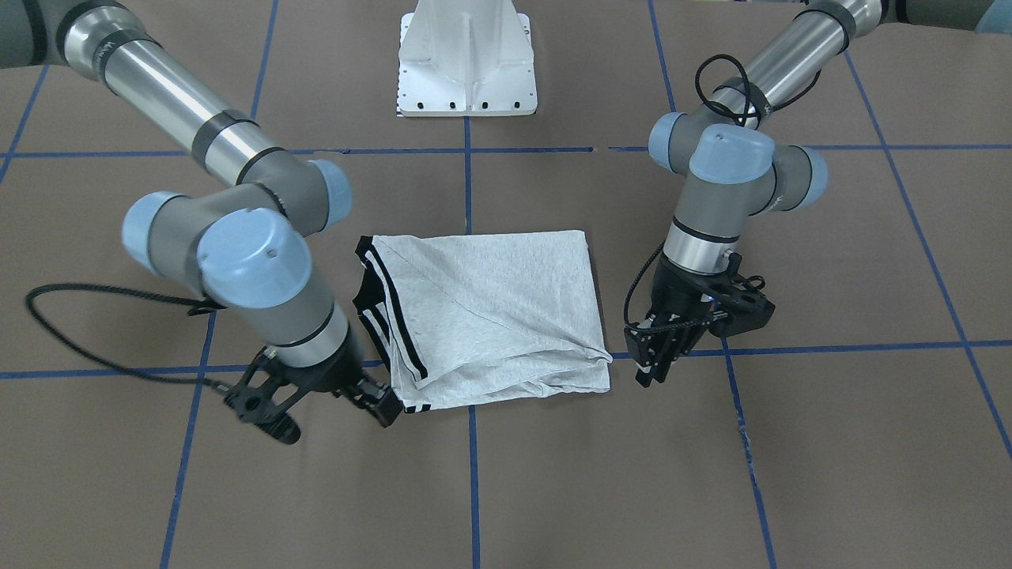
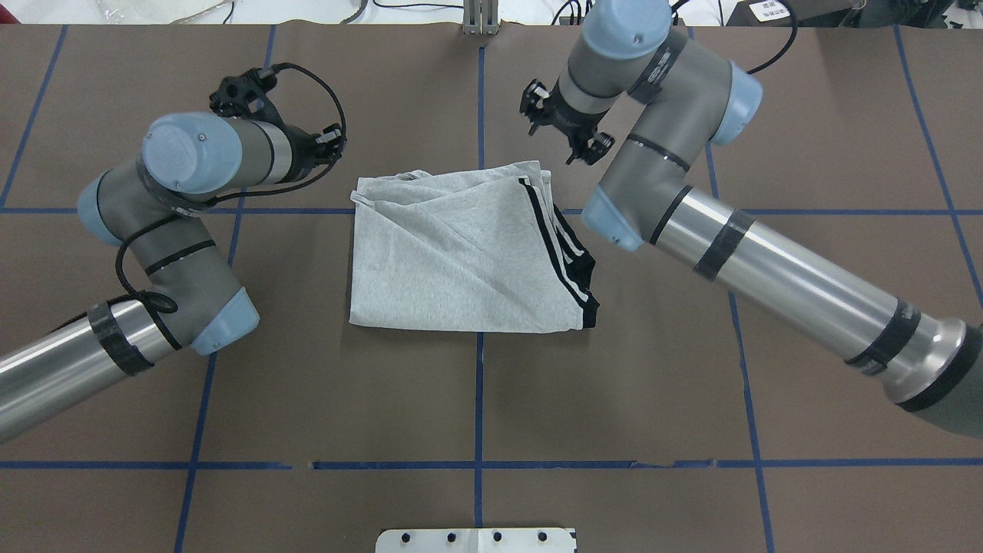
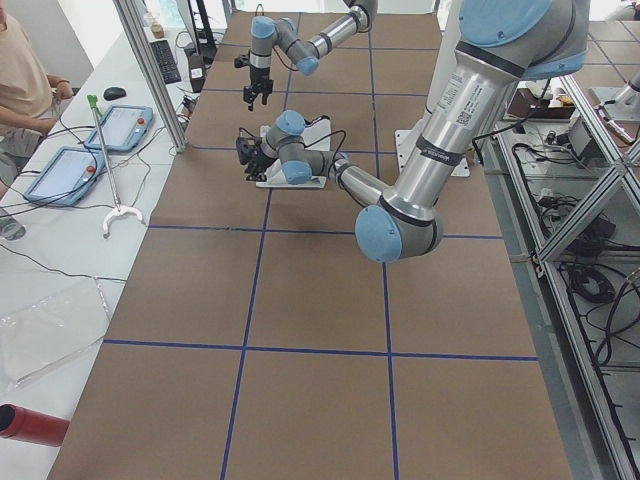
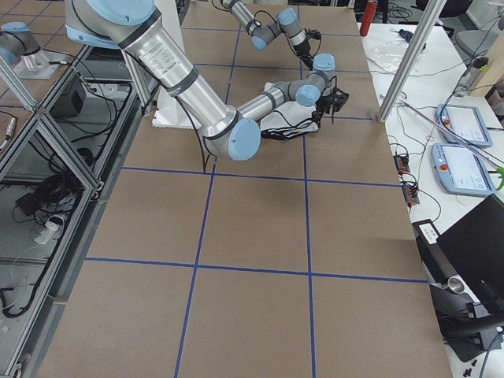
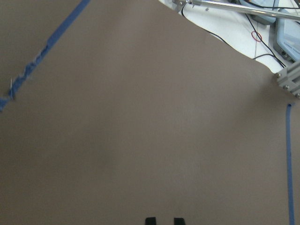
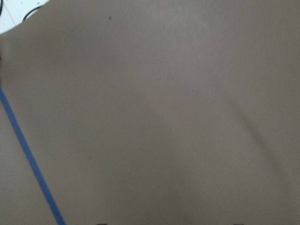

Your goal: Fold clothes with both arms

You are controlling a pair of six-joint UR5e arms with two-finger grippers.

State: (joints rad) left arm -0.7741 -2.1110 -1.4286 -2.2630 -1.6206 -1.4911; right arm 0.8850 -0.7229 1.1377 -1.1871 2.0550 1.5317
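The clothes are one light grey T-shirt (image 1: 490, 308) with black-striped trim, folded into a rough rectangle at the table's centre (image 2: 453, 253). Its print is hidden. My left gripper (image 1: 650, 371) hangs just off the shirt's plain far corner, above bare table. In the left wrist view its fingertips (image 5: 150, 221) are close together with nothing between them. My right gripper (image 1: 387, 411) is low beside the striped far corner and holds nothing. The right wrist view shows mostly brown table with a blue tape line. From overhead, the left gripper (image 2: 336, 142) and right gripper (image 2: 564, 127) flank the shirt's far edge.
The brown table carries a grid of blue tape lines (image 1: 470, 182). The white pedestal base (image 1: 466, 63) stands at the robot's side. In the exterior left view a person (image 3: 25, 90) and two tablets (image 3: 120, 125) are at a side bench.
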